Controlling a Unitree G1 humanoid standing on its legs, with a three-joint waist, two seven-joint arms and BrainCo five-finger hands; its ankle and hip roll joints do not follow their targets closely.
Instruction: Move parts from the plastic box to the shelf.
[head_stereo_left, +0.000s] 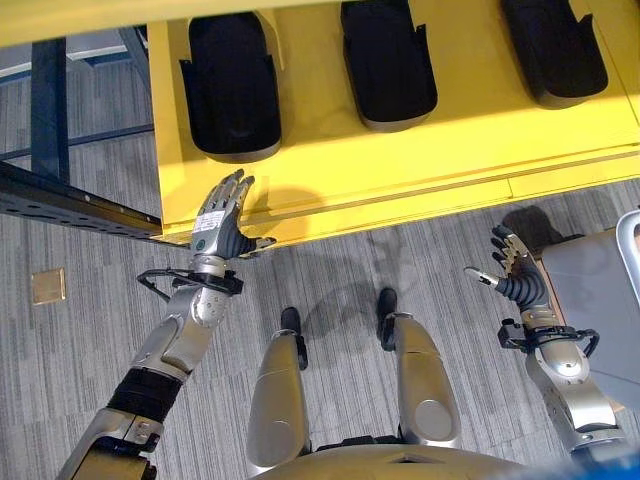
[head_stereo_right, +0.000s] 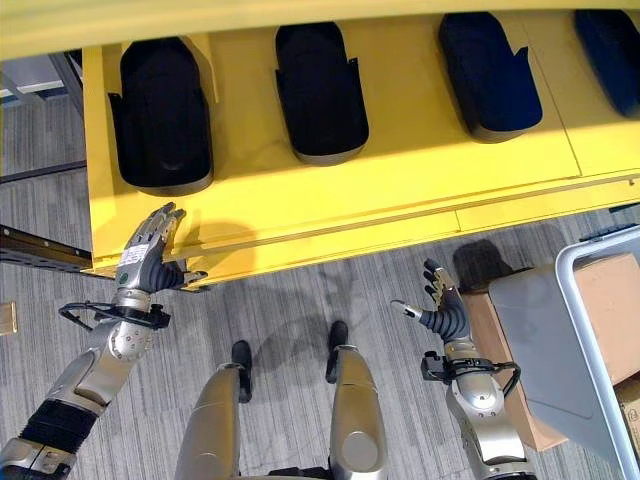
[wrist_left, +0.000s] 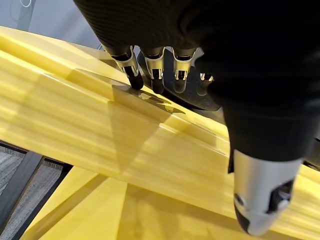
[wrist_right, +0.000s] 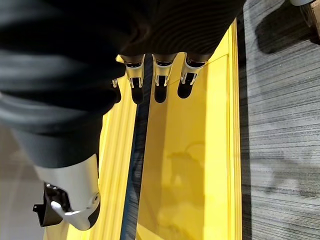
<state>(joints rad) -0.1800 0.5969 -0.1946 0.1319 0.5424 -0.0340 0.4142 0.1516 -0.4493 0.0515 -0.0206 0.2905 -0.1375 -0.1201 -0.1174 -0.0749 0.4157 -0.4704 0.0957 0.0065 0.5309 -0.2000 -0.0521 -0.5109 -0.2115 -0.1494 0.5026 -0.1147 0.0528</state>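
Observation:
Several black moulded parts (head_stereo_right: 320, 95) lie in a row on the yellow shelf (head_stereo_left: 400, 160); one part (wrist_left: 200, 97) shows just past my left fingers (wrist_left: 132, 70). My left hand (head_stereo_left: 222, 220) is open, its straight fingers reaching over the shelf's front edge near its left corner, holding nothing. My right hand (head_stereo_right: 440, 310) is open and empty above the floor, below the shelf's front edge. Its fingers (wrist_right: 160, 80) point toward the shelf (wrist_right: 200, 150). The grey plastic box (head_stereo_right: 575, 300) stands to the right of that hand.
A dark metal beam (head_stereo_left: 70, 200) runs along the shelf's left side. A brass floor plate (head_stereo_left: 47, 286) is set in the grey carpet at the left. A brown cardboard box (head_stereo_right: 610, 290) sits at the grey plastic box.

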